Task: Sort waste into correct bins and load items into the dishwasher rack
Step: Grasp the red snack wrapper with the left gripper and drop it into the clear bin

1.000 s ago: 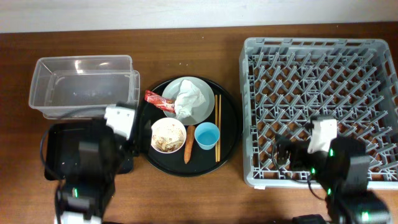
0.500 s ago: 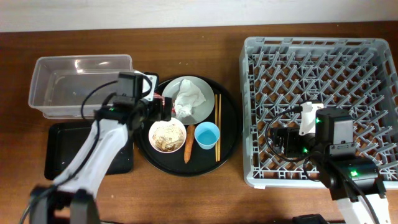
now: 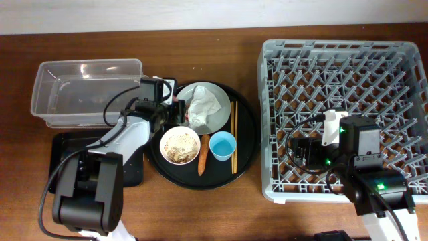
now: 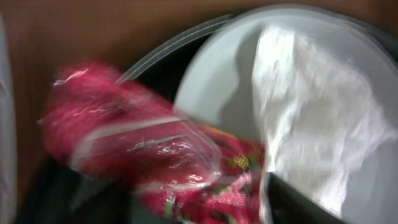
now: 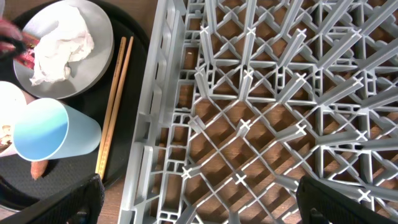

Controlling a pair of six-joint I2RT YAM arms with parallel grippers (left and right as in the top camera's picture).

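The small red wrapper (image 4: 143, 149) lies at the left edge of the round black tray (image 3: 247, 144), beside the grey-green plate (image 3: 219, 114) that holds the crumpled white napkin (image 3: 202, 106). My left gripper (image 3: 174, 107) is right at the wrapper; in the left wrist view its dark fingers (image 4: 168, 202) stand apart on either side of the wrapper, blurred. The whitish bowl (image 3: 180, 145) holds rice scraps. The carrot piece (image 3: 204, 155), blue cup (image 3: 223, 145) and chopsticks (image 3: 233, 134) lie on the tray. My right gripper (image 5: 199, 196) is open and empty over the rack (image 3: 341, 73).
The clear plastic tub (image 3: 87, 90) stands at the far left. The shallow black tray (image 3: 67, 161) lies in front of it, partly under my left arm. The right wrist view shows the cup (image 5: 46, 130) and chopsticks (image 5: 115, 99) left of the rack wall.
My left arm has swung from over the shallow black tray up and right to the red wrapper. My right arm shifted a little earlier and has been still since.
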